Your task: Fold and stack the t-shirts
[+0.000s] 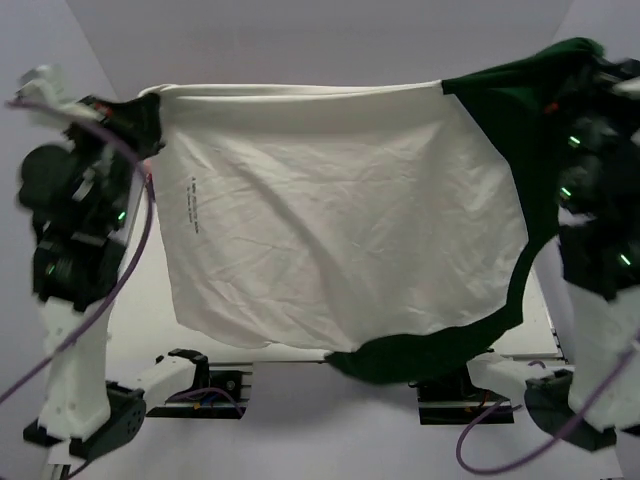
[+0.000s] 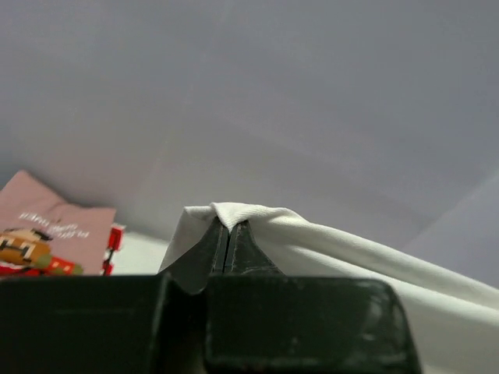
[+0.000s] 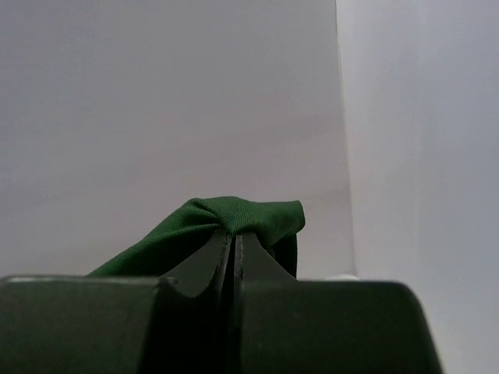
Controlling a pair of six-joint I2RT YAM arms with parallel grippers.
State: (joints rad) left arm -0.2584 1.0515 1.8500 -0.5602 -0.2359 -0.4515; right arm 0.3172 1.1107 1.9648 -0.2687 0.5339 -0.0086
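Both grippers are clamped on cloth: the left gripper (image 2: 228,240) pinches a white corner of the off-white shirt (image 1: 340,220), the right gripper (image 3: 235,243) a bunch of its green sleeve (image 3: 242,214), so the shirt hangs spread between them, top edge taut, lower edge sagging loose, the white table (image 1: 145,310) beneath. Only the left wrist view shows a pink printed item (image 2: 51,226) lying beyond and left of that gripper, where the overhead view has just hanging cloth. Past both grippers stand plain pale walls (image 3: 156,101), with open air around each.
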